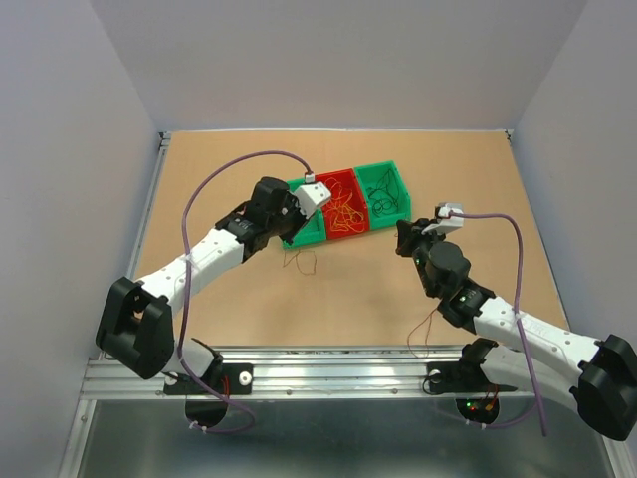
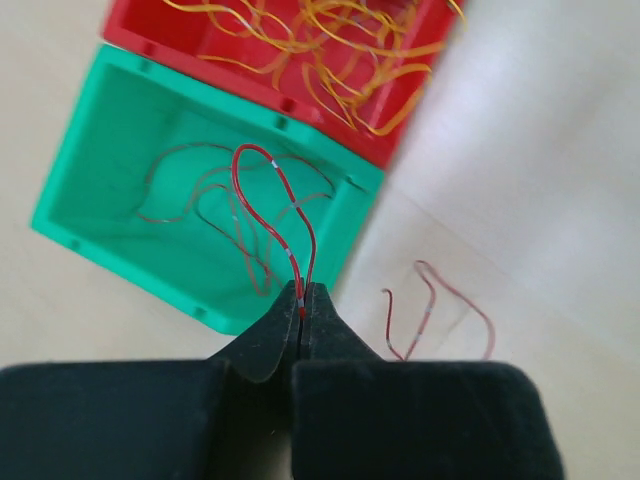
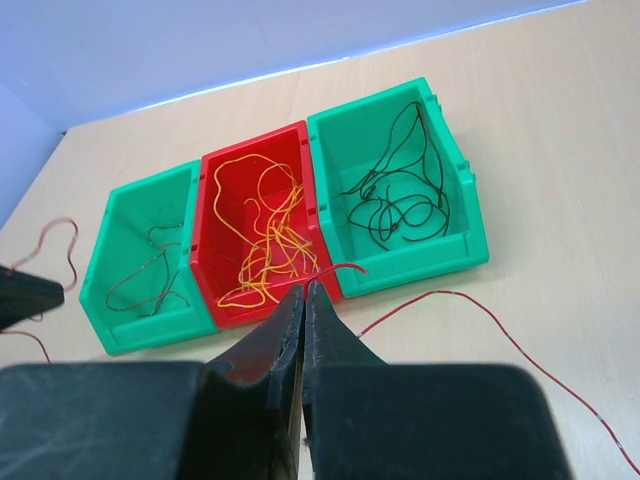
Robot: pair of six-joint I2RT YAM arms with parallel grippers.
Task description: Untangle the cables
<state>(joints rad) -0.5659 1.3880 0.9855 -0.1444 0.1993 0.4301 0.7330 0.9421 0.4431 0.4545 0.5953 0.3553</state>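
Observation:
Three bins stand in a row. The left green bin (image 3: 150, 255) holds thin dark red cables (image 2: 215, 195). Orange-yellow cables (image 3: 265, 240) fill the red bin (image 1: 341, 204), and dark cables (image 3: 400, 195) lie in the right green bin (image 3: 400, 190). My left gripper (image 2: 302, 290) is shut on a red cable (image 2: 270, 185) whose loop rises over the left green bin (image 2: 190, 180). My right gripper (image 3: 304, 288) is shut on another red cable (image 3: 345, 268); its short end pokes out to the right.
The rest of the red cable (image 2: 440, 305) in my left gripper hangs in front of the left green bin, also seen from above (image 1: 299, 261). A long red strand (image 3: 500, 330) runs across the table to the right of my right gripper. Thick purple cables (image 1: 214, 184) arch over the arms.

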